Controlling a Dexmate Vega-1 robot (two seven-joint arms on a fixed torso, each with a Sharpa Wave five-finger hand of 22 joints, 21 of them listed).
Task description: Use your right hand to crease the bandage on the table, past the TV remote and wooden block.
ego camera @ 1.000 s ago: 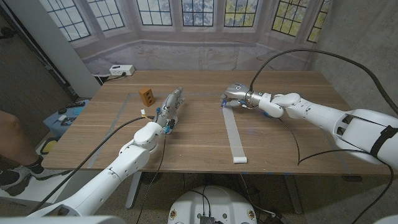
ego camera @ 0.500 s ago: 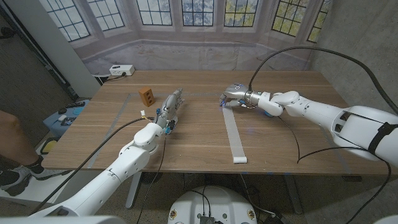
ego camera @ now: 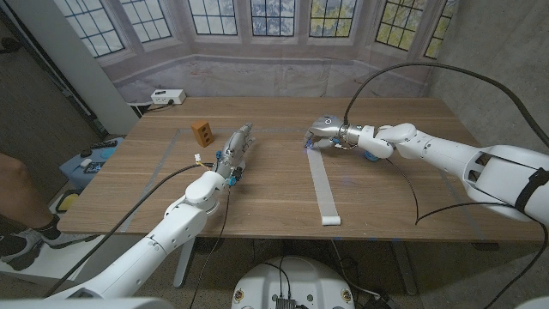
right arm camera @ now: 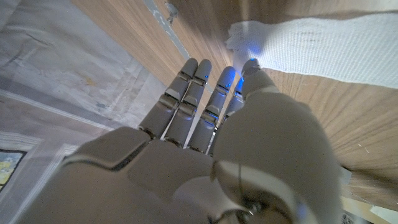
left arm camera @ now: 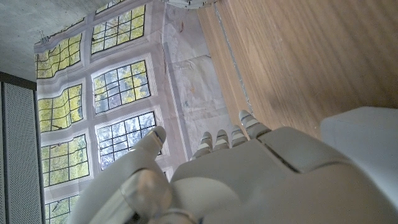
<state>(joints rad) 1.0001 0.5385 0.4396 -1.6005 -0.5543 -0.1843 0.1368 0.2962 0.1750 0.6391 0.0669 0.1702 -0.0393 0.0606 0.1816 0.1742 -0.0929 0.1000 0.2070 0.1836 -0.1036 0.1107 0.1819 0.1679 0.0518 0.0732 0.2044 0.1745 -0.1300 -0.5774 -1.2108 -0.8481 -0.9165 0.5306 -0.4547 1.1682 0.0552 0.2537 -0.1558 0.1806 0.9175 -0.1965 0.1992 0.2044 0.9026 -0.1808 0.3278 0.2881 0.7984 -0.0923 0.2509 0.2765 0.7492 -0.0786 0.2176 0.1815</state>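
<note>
A long white bandage [ego camera: 324, 184] lies stretched on the wooden table [ego camera: 403, 197], running from the near edge toward the middle. My right hand [ego camera: 330, 130] is at its far end, fingers bent down toward the thumb. In the right wrist view the thumb tip [right arm camera: 254, 70] meets the bandage [right arm camera: 311, 40] at its frayed end; I cannot tell whether it pinches the cloth. A small orange-brown wooden block [ego camera: 202, 130] stands at the far left. My left hand [ego camera: 233, 153] is held above the table beside it with nothing in it, its fingers [left arm camera: 224, 138] straight.
A white power strip [ego camera: 167, 97] sits at the table's far left corner. A black cable [ego camera: 410, 202] loops over the right side of the table. A person's leg [ego camera: 17, 197] and a blue box [ego camera: 93, 159] are off the table's left edge.
My right forearm has shifted slightly; the right hand stays at the bandage's far end. The left hand has not moved.
</note>
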